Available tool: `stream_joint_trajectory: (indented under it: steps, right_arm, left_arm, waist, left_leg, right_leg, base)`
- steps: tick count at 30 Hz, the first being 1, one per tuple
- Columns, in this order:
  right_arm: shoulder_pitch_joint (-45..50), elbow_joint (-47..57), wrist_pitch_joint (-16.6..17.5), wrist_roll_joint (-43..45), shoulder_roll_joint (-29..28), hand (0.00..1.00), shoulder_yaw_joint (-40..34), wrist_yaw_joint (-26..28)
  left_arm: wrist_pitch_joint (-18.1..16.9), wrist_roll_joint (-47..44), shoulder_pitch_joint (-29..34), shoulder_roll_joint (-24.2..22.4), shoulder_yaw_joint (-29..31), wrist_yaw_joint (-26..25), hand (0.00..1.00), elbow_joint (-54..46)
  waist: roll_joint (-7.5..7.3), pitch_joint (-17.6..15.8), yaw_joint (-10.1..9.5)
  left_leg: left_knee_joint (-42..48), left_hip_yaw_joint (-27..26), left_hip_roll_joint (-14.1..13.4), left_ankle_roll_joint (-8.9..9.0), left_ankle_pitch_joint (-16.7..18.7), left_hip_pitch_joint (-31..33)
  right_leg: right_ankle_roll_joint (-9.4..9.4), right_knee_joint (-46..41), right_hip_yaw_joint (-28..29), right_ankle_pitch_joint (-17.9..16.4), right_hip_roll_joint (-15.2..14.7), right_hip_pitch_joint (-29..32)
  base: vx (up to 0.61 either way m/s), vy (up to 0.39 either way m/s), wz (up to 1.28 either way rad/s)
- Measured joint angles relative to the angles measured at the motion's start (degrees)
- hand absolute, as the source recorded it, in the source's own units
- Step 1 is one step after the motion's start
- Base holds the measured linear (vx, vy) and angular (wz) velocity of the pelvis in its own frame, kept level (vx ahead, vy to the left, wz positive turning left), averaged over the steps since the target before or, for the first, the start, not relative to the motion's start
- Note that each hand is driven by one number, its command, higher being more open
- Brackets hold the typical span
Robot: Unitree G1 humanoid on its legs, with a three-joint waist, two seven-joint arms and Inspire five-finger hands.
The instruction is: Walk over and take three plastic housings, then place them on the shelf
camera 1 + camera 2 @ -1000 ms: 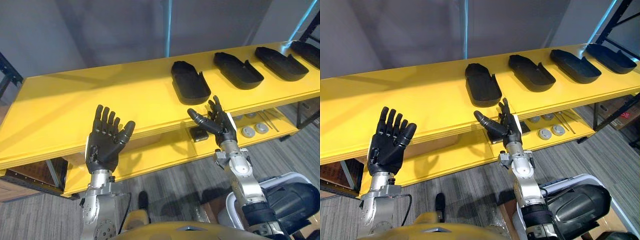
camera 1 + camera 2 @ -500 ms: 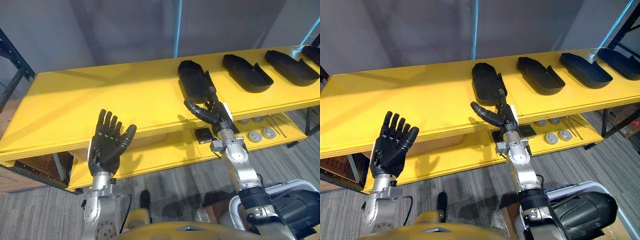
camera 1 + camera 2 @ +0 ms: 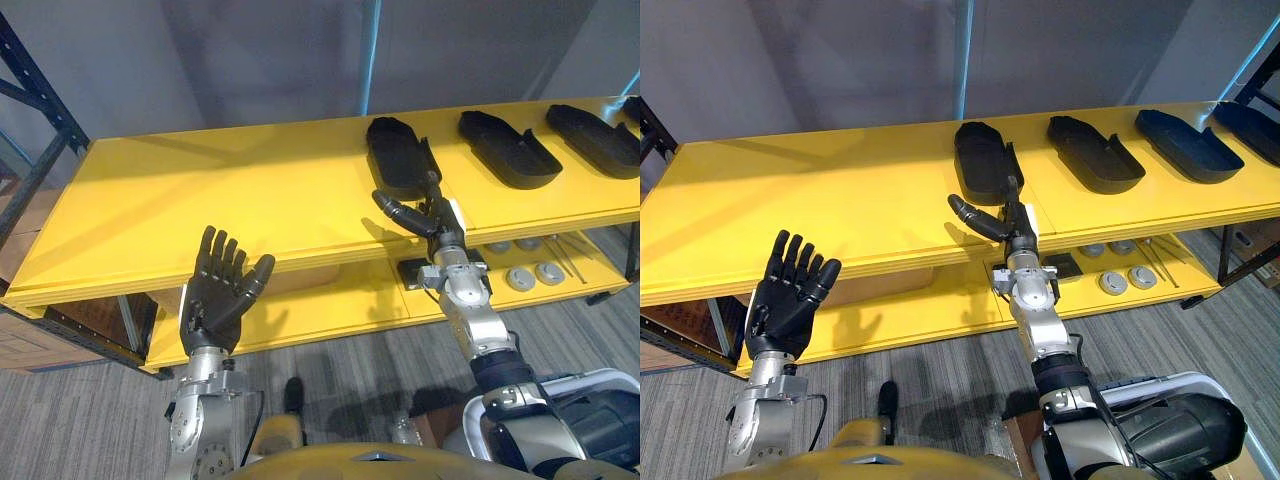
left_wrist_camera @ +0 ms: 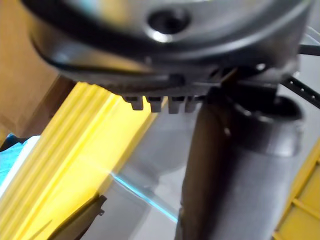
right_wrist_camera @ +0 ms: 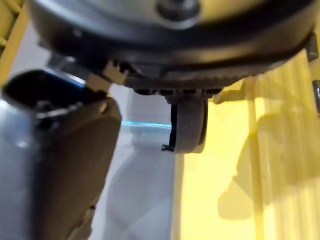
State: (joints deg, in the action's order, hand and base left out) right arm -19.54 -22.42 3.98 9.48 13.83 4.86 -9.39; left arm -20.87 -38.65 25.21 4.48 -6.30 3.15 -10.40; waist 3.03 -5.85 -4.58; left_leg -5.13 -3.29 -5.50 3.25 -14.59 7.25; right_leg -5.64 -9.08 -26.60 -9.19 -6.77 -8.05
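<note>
Four housings [image 3: 1095,155] on shelf [image 3: 840,210], far-right cut off; R hand [image 3: 1018,228] fingers [image 3: 1013,192] straight.

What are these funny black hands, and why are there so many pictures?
They belong to a robot that walks on two legs. Two pictures come from cameras in its head, looking down like eyes. The other two come from tiny cameras on its wrists, so close that the dark hand looks huge. In front of the robot is a long yellow shelf with a row of black plastic shells on top. The left hand is held up open before the shelf's edge and holds nothing. The right hand is open too, its straight fingers pointing at the nearest shell. I cannot tell whether they touch it. On the lower board lie some round grey discs.
</note>
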Motion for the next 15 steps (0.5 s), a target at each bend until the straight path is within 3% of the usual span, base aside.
stream_joint_trajectory:
  steps: [10,12,15]
  right_arm:
    - [-2.7,0.59,0.46,-0.04,0.0,1.0,-1.36,-2.93]
    - [-0.47,5.98,0.61,-0.01,0.0,1.0,-1.45,-2.91]
    - [10.15,22.86,3.85,0.5,0.0,1.0,-1.68,0.66]
  left_arm:
    - [-0.18,0.01,-0.43,0.02,-1.38,0.33,1.0,-0.01]
    - [-0.45,0.05,-0.51,0.04,-1.88,1.28,1.0,-0.05]
    - [-1.99,0.98,-0.59,0.09,-1.82,2.67,1.0,-0.58]
  waist:
    - [0.06,-0.04,0.09]
    - [0.19,-0.11,0.16]
    - [0.15,-0.14,0.57]
  left_leg:
    - [0.01,-0.29,-0.16,0.16,-0.03,0.05]
    - [0.01,-0.78,-0.28,0.07,0.12,0.28]
    - [0.13,-2.82,-0.38,0.29,0.63,0.04]
  right_leg:
    - [0.13,-0.73,0.18,-0.69,-0.04,0.49]
    - [0.13,-0.69,0.54,-0.69,-0.03,0.96]
    - [-0.02,-0.45,2.46,-0.54,-0.29,1.76]
  base:
    - [0.0,-0.028,-0.01]
    - [0.0,-0.028,-0.1]
    - [0.04,-0.02,-0.28]
